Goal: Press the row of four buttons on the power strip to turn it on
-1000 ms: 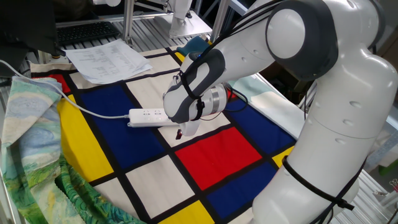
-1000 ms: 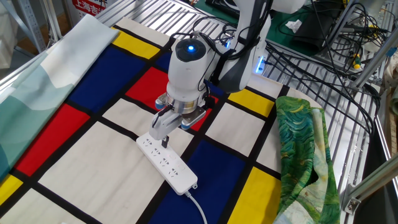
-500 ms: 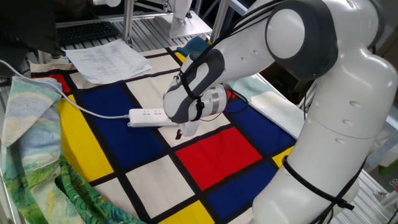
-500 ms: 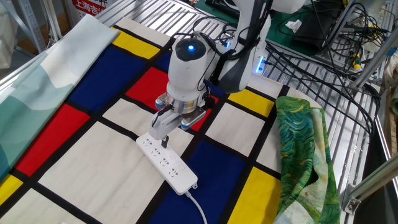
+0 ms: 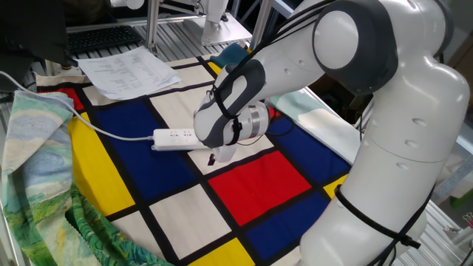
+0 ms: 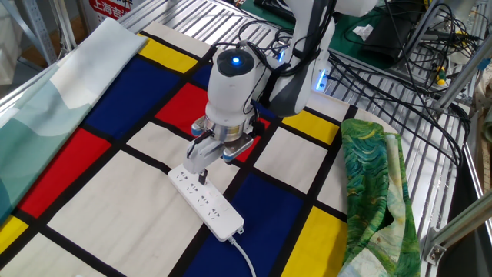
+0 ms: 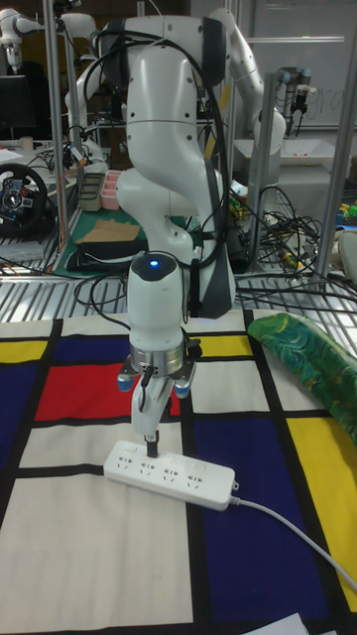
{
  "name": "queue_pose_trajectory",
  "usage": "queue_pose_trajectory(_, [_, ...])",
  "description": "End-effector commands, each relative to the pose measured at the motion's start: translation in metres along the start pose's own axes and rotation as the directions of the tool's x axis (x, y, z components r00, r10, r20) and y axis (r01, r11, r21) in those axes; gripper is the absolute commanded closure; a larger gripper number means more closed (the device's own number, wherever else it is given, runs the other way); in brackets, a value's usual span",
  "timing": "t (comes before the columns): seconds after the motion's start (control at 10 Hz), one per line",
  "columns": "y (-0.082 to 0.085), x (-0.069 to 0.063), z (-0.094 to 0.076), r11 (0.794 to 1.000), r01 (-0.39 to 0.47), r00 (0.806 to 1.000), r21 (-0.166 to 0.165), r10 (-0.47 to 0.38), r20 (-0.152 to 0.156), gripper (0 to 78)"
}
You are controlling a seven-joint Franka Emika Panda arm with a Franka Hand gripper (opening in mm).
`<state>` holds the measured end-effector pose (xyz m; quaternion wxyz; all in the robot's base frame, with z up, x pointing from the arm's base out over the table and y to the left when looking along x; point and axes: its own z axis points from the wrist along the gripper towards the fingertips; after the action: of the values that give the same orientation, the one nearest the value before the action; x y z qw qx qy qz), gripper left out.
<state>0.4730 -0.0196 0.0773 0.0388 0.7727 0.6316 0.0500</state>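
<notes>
The power strip [image 7: 171,474] lay flat on the checked tablecloth [image 6: 92,208], on a white square next to a blue one. Its thin white cord [image 7: 297,541] left the strip at about 4 o'clock in the tall fixed view and ran toward the lower right corner. The four buttons [image 7: 164,463] were seen only as small marks along the top face of the strip, and I could not separate them clearly.

The gripper [image 7: 149,441] pointed straight down over the end of the strip that is far from the cord. Its dark tip was at the top face of the strip or just above it; contact could not be confirmed. The fingers could not be made out separately, with no clear gap and no clear touching, so I cannot tell if they were open or closed.

A green patterned cloth [image 6: 373,181] was at 3 o'clock from the strip in the other fixed view, well apart from it. White paper sheets [image 5: 126,70] lay at 11 o'clock from the strip in one fixed view.
</notes>
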Motion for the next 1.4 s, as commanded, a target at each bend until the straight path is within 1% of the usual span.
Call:
queue_pose_trajectory(0.1, [-0.0036,-0.0013,0.006,1.0,-0.015,1.0,0.008,0.015,-0.004,0.1])
queue_pose_trajectory(0.2, [-0.0045,-0.0009,0.0053,1.0,-0.018,1.0,0.009,0.018,-0.004,0.1])
queue_pose_trajectory(0.3, [-0.0071,0.0004,0.0029,1.0,-0.021,1.0,0.012,0.022,-0.01,0.1])
queue_pose_trajectory(0.7, [-0.0086,0.0014,0.0014,1.0,-0.026,1.0,0.012,0.026,-0.009,0.1])
queue_pose_trajectory(1.0, [-0.0084,0.0009,0.0044,1.0,-0.015,1.0,0.011,0.015,-0.01,0.1])
queue_pose_trajectory(1.1, [-0.0084,0.0007,0.0056,1.0,-0.01,1.0,0.027,0.01,-0.005,0.1])
queue_pose_trajectory(1.4, [-0.0084,0.0007,0.0058,0.999,-0.012,1.0,0.03,0.012,-0.006,0.1])
